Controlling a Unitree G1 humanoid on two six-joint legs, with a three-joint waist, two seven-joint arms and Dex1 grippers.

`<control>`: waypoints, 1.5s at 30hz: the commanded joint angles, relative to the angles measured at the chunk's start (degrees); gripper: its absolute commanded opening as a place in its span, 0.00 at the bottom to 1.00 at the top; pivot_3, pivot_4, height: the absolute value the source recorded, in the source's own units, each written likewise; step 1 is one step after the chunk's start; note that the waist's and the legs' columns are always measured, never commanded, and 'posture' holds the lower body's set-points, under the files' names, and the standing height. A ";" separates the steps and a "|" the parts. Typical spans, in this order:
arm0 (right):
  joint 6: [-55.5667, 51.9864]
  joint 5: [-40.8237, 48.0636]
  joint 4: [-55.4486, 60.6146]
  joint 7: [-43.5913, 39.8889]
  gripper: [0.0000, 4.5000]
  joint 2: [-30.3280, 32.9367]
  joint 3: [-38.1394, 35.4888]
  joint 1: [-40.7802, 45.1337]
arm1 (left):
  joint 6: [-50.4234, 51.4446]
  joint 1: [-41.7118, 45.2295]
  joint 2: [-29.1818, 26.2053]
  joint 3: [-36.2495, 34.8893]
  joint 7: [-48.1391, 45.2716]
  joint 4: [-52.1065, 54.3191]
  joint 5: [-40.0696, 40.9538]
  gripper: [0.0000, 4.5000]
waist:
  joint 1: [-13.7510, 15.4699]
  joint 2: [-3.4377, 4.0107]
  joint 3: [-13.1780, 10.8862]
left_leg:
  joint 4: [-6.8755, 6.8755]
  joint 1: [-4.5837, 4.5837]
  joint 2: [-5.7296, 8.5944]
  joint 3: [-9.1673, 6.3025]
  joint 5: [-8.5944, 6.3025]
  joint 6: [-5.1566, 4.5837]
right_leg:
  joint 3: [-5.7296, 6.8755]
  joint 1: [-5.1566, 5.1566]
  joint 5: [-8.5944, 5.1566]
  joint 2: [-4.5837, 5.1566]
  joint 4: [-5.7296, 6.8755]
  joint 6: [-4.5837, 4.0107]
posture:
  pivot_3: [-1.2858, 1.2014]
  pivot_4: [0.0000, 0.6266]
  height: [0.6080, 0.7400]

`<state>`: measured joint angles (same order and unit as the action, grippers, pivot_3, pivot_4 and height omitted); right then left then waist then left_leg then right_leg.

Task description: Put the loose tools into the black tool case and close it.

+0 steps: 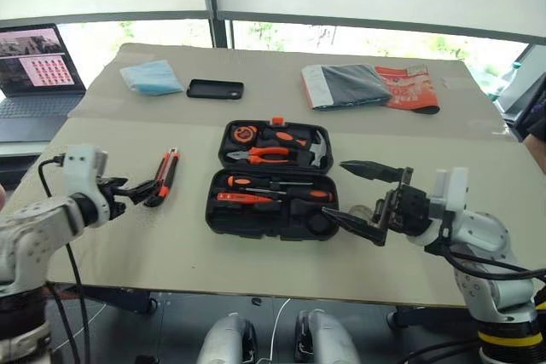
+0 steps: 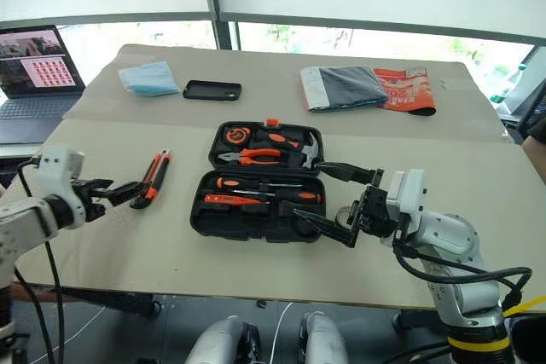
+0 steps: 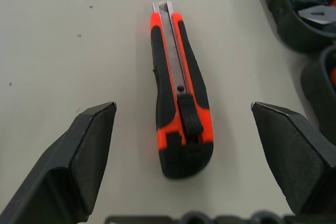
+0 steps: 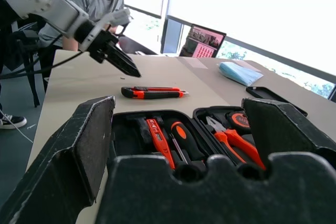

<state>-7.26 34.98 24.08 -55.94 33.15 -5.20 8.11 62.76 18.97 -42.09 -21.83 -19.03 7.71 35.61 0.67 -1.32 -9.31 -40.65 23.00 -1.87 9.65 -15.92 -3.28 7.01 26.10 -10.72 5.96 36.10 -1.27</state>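
Nearest the table's front edge, the left gripper (image 1: 136, 193) hangs just short of the butt end of the utility knife (image 1: 165, 176), its two black fingers spread wide with nothing between them, while the right gripper (image 1: 363, 200) hovers at the right end of the black tool case (image 1: 271, 183), jaws likewise spread and empty. The case lies open and flat mid-table, its near half already seating orange-and-black screwdrivers (image 1: 281, 195) and its far half holding the pliers (image 1: 260, 155) and the hammer (image 1: 317, 151). The knife is a loose tool plainly left on the bare tabletop, well left of the case, so the step in hand looks like picking it up. The next move calls for easing the left gripper forward so its fingers straddle the handle, closing on it, then carrying it across to a free slot. Nothing lies between knife and case. Farther back sit a flat black phone (image 1: 215, 89), a blue face mask (image 1: 151, 77) and a folded packet with grey cloth (image 1: 368, 86); a laptop (image 1: 36, 74) stands beyond the table's left corner, well clear of the work.
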 commanded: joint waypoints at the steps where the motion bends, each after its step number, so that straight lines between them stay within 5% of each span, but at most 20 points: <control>1: -0.45 -0.03 0.70 0.55 1.00 -0.09 0.43 2.23 | -2.00 8.36 2.39 4.91 4.81 -10.80 -6.67 0.98 | 0.04 -0.01 0.00 | 0.00 -0.03 0.01 0.01 0.03 0.05 | 0.01 -0.01 0.00 -0.03 0.01 0.01 | 0.52 0.24 1.00; 7: -1.07 -0.01 0.12 0.76 1.00 -0.21 0.96 3.93 | -6.67 16.04 4.22 13.64 -0.14 -23.68 -12.67 0.98 | 0.01 -0.01 0.00 | 0.00 -0.03 0.02 0.04 0.04 0.04 | 0.02 0.02 0.01 -0.07 0.04 -0.03 | 0.52 0.24 1.00; 10: -2.41 1.42 1.38 2.25 1.00 -0.92 1.25 5.23 | -7.22 17.21 3.22 17.53 -3.33 -27.81 -15.57 0.83 | 0.01 0.01 0.01 | 0.00 -0.08 0.02 0.06 0.11 -0.08 | 0.02 0.02 0.02 -0.06 0.09 -0.04 | 0.52 0.24 1.00; 16: -2.91 1.24 1.72 1.99 1.00 -0.73 1.28 4.50 | -7.94 16.71 3.14 15.74 -5.66 -26.71 -16.21 0.35 | 0.12 0.04 0.03 | 0.00 -0.12 0.02 0.06 0.04 -0.01 | -0.03 -0.01 0.01 0.22 0.12 -0.03 | 0.52 0.24 1.00; 21: -3.27 1.24 1.50 1.54 1.00 0.16 0.50 4.13 | -20.67 13.17 1.45 10.04 -17.23 -21.46 -12.25 0.34 | -0.03 0.03 0.02 | 0.00 -0.06 0.01 0.07 0.21 -0.37 | -0.02 0.04 0.02 0.31 0.07 -0.04 | 0.52 0.24 1.00; 24: -3.80 1.60 1.55 0.26 1.00 2.23 -0.75 2.98 | -31.96 10.67 -3.34 11.85 -38.98 -15.13 -8.48 0.34 | 0.03 -0.09 -0.06 | -0.03 0.15 -0.01 0.03 0.15 -0.23 | 0.02 0.19 0.02 0.37 0.04 -0.07 | 0.52 0.24 1.00; 30: -3.12 0.72 0.38 -4.21 1.00 7.72 -3.92 -2.16 | -42.09 14.63 -8.03 30.39 -62.61 -6.37 -15.22 0.34 | 0.75 -0.01 -0.03 | -0.08 0.19 0.04 -0.01 -0.02 -0.04 | 0.08 0.11 0.01 0.51 -0.06 -0.05 | 0.52 0.24 1.00; 39: -4.40 1.68 3.86 -2.45 1.00 8.60 -5.64 -6.80 | -39.15 22.45 2.22 43.44 -58.35 -8.24 -24.72 0.34 | 0.09 -0.01 -0.04 | -0.19 0.23 0.00 0.00 0.24 -0.78 | -0.04 0.13 0.01 -0.08 -0.03 0.01 | 0.52 0.24 1.00; 45: -5.62 2.29 6.80 -0.21 1.00 8.09 -6.68 -9.10 | -39.78 23.27 3.51 46.19 -56.72 -10.19 -29.97 0.34 | -0.01 -0.02 -0.04 | -0.24 0.25 0.00 -0.06 0.23 -0.84 | -0.05 0.11 0.01 -0.10 -0.03 0.02 | 0.52 0.24 1.00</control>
<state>-12.59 35.48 28.70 -56.94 41.28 -9.92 -1.01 23.66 41.08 -37.83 24.81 -75.69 -2.68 6.71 0.66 -1.35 -9.35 -40.89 23.24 -1.88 9.59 -15.70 -4.13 6.96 26.20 -10.70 5.88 36.07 -1.25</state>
